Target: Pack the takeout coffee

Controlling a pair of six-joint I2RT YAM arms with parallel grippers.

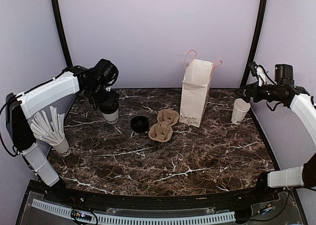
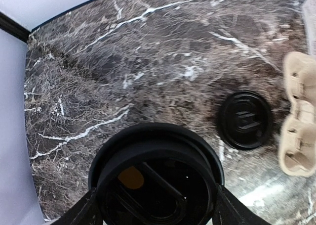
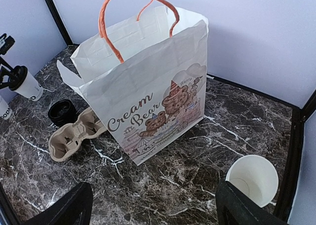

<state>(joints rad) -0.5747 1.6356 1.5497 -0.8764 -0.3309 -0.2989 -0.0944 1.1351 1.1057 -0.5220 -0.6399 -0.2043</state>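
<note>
The takeout coffee [image 1: 110, 112], a white cup with a black lid, is at the back left of the marble table. My left gripper [image 1: 105, 100] comes down on it from above and is shut on its lid. In the left wrist view the black lid [image 2: 155, 178] fills the space between the fingertips [image 2: 81, 211], which press its sides. The cup also shows far left in the right wrist view [image 3: 27, 85]. My right gripper [image 3: 158, 210] is open and empty above the table at the right, beside a lidless white cup [image 3: 253, 178].
A white "Cream Bear" paper bag [image 1: 195, 92] with orange handles stands open at the back centre. A cardboard cup carrier [image 1: 164, 125] and a loose black lid [image 1: 139, 124] lie left of it. A cup of white straws [image 1: 53, 133] stands at the left edge. The lidless cup [image 1: 240, 111] stands at the right.
</note>
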